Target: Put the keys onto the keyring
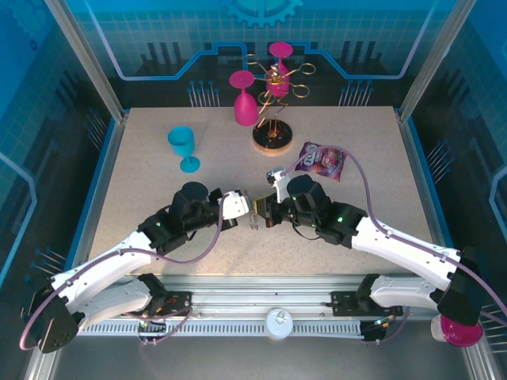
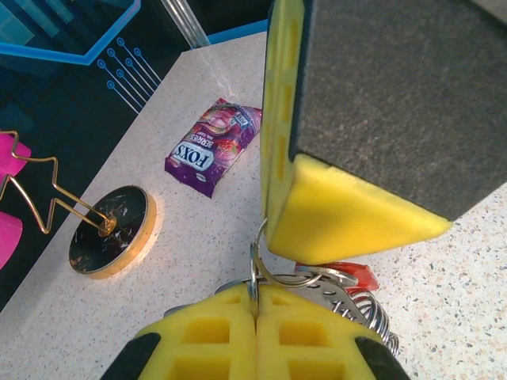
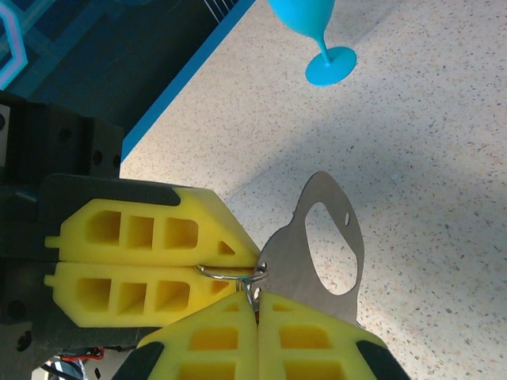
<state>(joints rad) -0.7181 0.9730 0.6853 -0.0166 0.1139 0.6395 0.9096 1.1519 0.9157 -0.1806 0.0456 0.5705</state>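
My two grippers meet tip to tip over the middle of the table, the left gripper (image 1: pixel 251 211) beside the right gripper (image 1: pixel 266 213). In the left wrist view my left gripper (image 2: pixel 256 294) is shut on a thin silver ring (image 2: pixel 257 265) of the keyring. Just behind it lie the red tag of the keys (image 2: pixel 354 275) and a silver coil (image 2: pixel 374 314). In the right wrist view my right gripper (image 3: pixel 255 299) is shut on a small ring at the edge of the keyring's flat grey oval loop (image 3: pixel 297 253). The left fingers (image 3: pixel 135 261) pinch the ring (image 3: pixel 226 272) beside it.
A purple snack packet (image 1: pixel 322 160) lies right of centre. The gold wire rack (image 1: pixel 275 103) on its round base carries two pink cups (image 1: pixel 244 99) at the back. A blue cup (image 1: pixel 184 147) stands back left. Another pink cup (image 1: pixel 459 331) sits by the right arm's base.
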